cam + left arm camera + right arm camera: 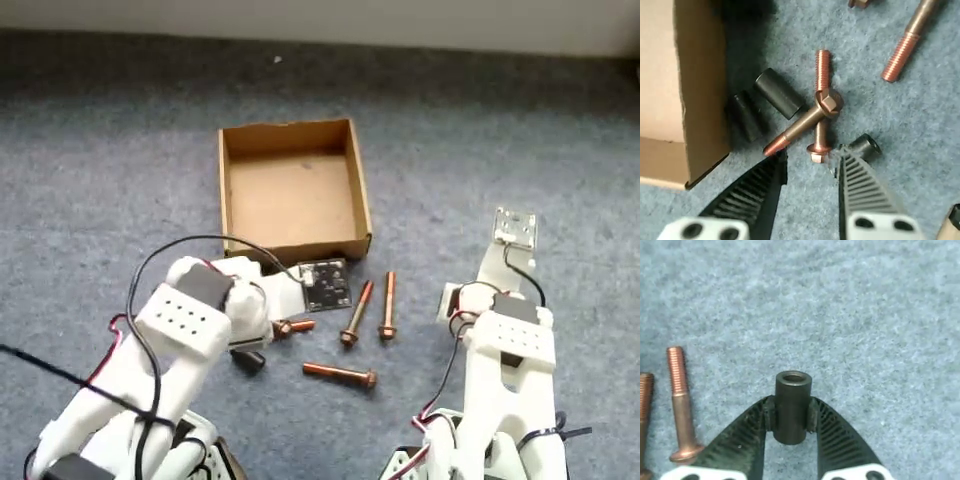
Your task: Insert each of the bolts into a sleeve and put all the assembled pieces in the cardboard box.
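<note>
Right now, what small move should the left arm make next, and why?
Probably lower the open left gripper and close on the top bolt of the crossed pair under it; the sleeve in the right gripper awaits a bolt.

Carpeted indoor room: grey carpet (500, 130), pale wall (400, 15).

Five bolts (340, 373) are counted across the views, two of them crossed. Four sleeves (780, 92) are made out, three lying loose and one held. One cardboard box (300, 245) is seen.
</note>
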{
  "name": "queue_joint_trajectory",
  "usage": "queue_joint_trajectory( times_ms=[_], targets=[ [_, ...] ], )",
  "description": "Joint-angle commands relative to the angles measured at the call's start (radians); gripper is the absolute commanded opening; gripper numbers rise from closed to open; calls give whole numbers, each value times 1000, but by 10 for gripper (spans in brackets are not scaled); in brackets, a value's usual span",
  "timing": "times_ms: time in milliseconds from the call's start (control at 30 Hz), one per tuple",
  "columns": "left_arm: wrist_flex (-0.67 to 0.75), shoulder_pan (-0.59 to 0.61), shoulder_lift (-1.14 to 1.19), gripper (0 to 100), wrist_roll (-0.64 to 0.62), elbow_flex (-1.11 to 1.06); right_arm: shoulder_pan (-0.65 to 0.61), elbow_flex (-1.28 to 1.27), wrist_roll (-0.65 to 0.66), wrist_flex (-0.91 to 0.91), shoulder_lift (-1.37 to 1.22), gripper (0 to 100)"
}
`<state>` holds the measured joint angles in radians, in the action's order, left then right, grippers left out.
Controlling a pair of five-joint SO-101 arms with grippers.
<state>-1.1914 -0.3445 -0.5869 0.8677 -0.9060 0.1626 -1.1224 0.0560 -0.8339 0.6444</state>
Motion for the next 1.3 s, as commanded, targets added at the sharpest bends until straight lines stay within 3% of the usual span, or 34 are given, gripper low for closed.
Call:
queue_joint_trajectory(
  times_ms=[0,433,833,1067,1267],
  targets=[
    [71,-68,87,185,9,45,8,4,-8,16,1,5],
    [229,-105,308,136,9,45,7,4,-8,16,1,5],
    [275,-108,318,5,2,42,7,2,-8,16,1,5],
    [270,-108,317,5,-190,101,7,2,-8,16,1,5],
    [166,-107,317,5,-290,205,7,2,-8,12,4,5]
  ],
)
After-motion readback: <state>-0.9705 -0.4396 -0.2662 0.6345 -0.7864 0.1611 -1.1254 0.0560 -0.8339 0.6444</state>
